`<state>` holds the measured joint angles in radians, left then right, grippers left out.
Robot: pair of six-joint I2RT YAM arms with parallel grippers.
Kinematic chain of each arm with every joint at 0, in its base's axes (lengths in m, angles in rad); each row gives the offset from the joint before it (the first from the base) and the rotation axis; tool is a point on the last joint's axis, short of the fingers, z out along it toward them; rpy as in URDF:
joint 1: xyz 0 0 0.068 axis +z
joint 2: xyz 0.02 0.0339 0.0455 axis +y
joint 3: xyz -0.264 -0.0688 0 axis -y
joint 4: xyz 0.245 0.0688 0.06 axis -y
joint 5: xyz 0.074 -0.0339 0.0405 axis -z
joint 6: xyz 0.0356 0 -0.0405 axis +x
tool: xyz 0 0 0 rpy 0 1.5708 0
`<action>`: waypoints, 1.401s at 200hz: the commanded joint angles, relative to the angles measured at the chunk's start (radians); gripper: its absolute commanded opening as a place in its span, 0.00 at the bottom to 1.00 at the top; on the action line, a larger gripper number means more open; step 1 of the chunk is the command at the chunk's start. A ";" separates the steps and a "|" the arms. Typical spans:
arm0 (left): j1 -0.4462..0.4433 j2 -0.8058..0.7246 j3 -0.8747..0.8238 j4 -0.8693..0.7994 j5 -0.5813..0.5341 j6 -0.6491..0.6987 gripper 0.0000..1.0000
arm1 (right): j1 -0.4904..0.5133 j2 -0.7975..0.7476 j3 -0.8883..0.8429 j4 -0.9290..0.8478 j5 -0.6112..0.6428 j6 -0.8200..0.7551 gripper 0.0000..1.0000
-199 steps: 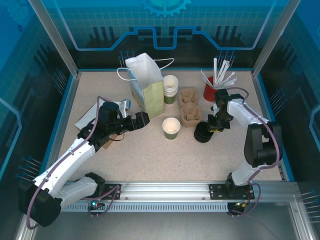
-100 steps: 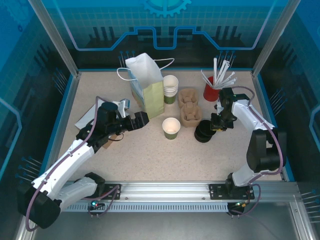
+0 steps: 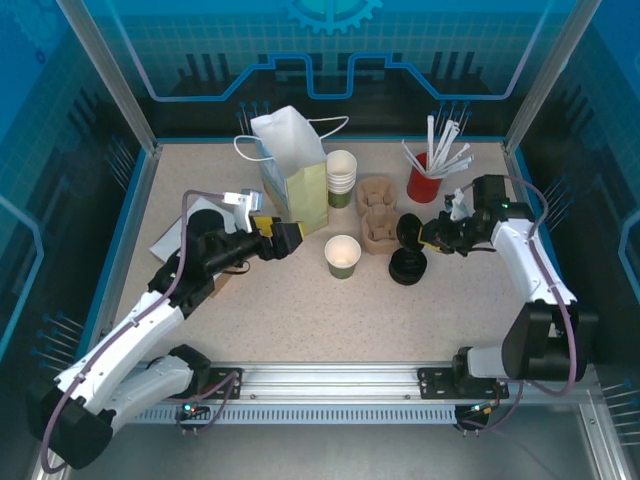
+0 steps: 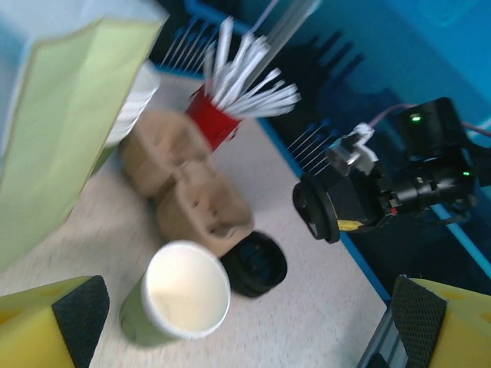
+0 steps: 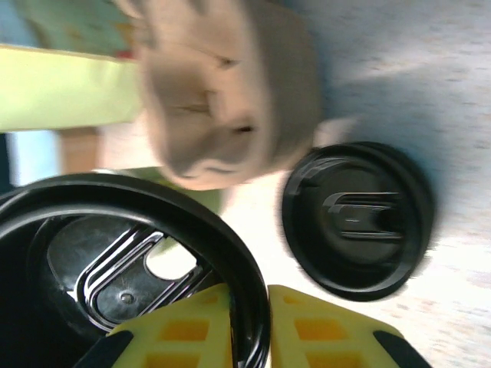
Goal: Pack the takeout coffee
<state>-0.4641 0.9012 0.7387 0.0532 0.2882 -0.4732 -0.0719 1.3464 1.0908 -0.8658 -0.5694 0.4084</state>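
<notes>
The takeout coffee cup (image 3: 342, 256) (image 4: 180, 295) stands uncapped mid-table, olive-green outside, cream inside. My right gripper (image 3: 428, 237) (image 5: 257, 299) is shut on the rim of a black lid (image 3: 408, 232) (image 4: 314, 211) (image 5: 115, 261). It holds the lid on edge in the air, above the stack of loose black lids (image 3: 406, 268) (image 5: 357, 218) and to the right of the cup. My left gripper (image 3: 288, 238) (image 4: 245, 322) hangs open left of the cup, in front of the paper bag (image 3: 295, 170), with nothing between its fingers.
A brown pulp cup carrier lies behind and to the right of the cup. A stack of lidless cups (image 3: 341, 178) stands beside the bag. A red holder of white straws (image 3: 422, 182) (image 4: 211, 119) is at the back right. White paper (image 3: 170, 240) lies at the left.
My right gripper has lifted a lid off the stack and turned it on edge, its arm swinging out to the right. My left gripper has edged up toward the bag.
</notes>
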 commanded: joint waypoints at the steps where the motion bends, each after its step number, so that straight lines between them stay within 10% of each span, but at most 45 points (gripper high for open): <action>1: -0.033 0.011 -0.054 0.340 0.044 0.172 0.99 | -0.011 -0.043 -0.014 0.086 -0.265 0.126 0.17; 49: -0.077 0.198 0.073 0.451 0.214 0.454 0.99 | 0.002 -0.143 -0.030 0.199 -0.398 0.337 0.17; 139: -0.144 0.537 0.336 0.543 0.424 0.515 0.99 | 0.089 -0.219 0.000 0.236 -0.511 0.471 0.16; 280: -0.181 0.638 0.442 0.479 0.565 0.507 0.90 | 0.162 -0.184 0.036 0.237 -0.525 0.451 0.17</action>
<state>-0.6346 1.5261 1.1427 0.5354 0.8047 0.0071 0.0708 1.1553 1.0946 -0.6273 -1.0611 0.8604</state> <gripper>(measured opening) 0.909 0.167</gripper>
